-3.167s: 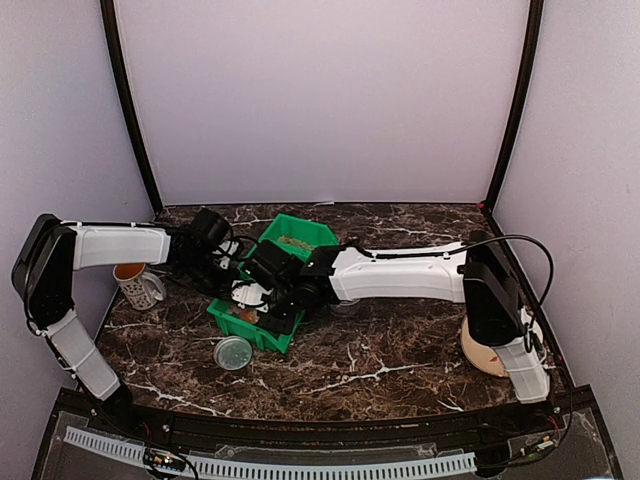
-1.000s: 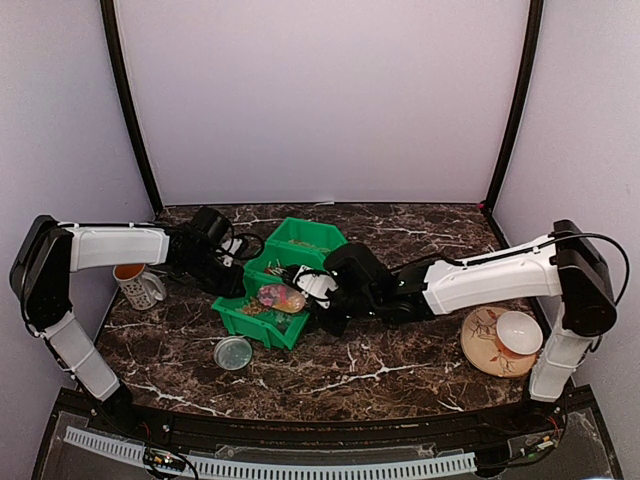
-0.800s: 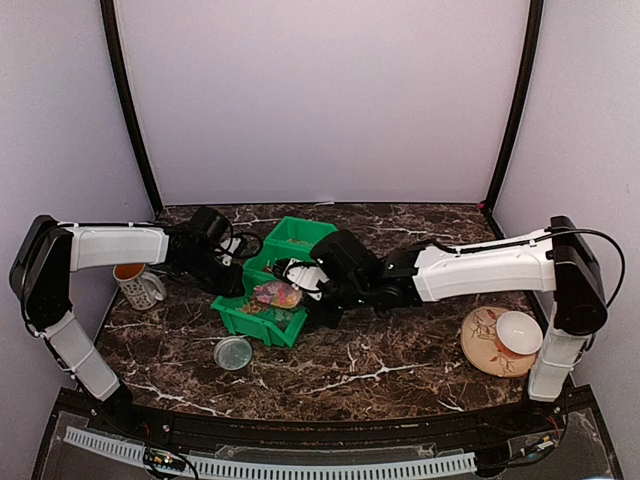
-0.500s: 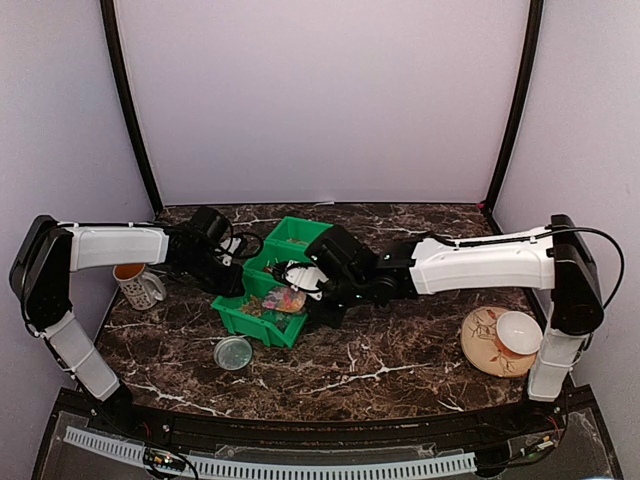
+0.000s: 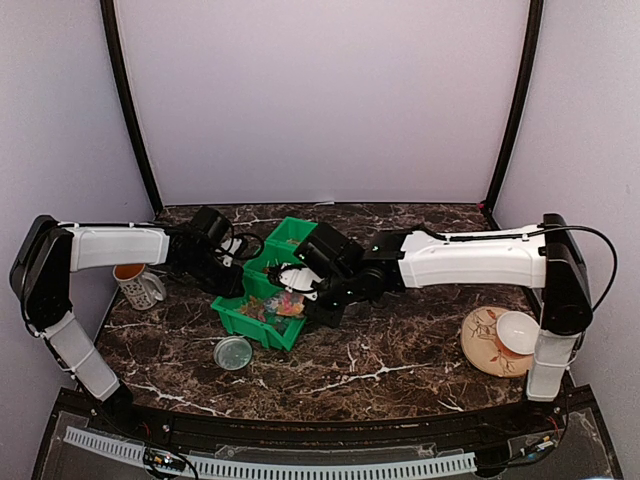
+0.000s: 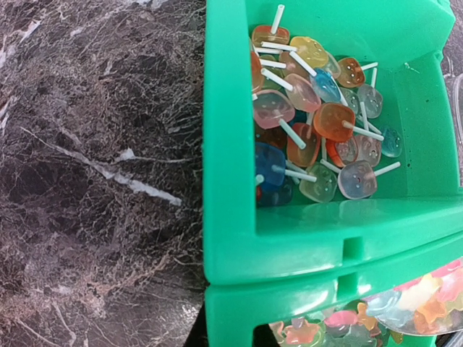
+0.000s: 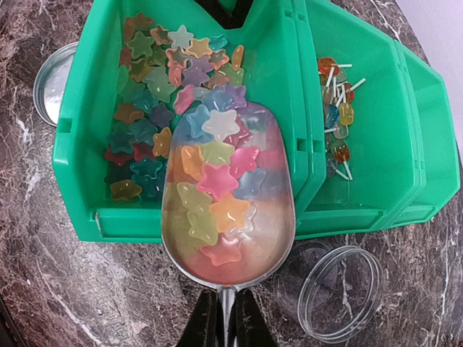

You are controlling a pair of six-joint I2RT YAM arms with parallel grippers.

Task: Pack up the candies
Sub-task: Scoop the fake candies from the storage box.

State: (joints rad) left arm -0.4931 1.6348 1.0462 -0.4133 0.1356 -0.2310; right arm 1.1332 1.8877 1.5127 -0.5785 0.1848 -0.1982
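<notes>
Candies, star-shaped and mixed in colour, lie heaped in the metal scoop, with more loose in the green bin beneath it.

**Change:** Three seconds back the scoop is down among the bin's contents; now it is clear of them and carries a full load. Over the last second the right arm shifts its elbow slightly left, while the scoop keeps its place over the bin's open front.

**Claws:** The right claw is clamped on the scoop's handle. The left claw is together at the bin's left side. Whether it pinches the wall cannot be told.

**Judgement:** Scooping is done; transfer is not. A clear tub stands just beside the bin on the right arm's side and looks empty. A round lid lies apart, in front of the bin. A second bin of lollipops is set against the bin's rear.

**Surface:** The counter is dark and marbled. A mug stands left of the bin. A plate carrying a bowl sits well to the bin's right.

**Room:** Pale lilac walls, black corner posts.
</notes>
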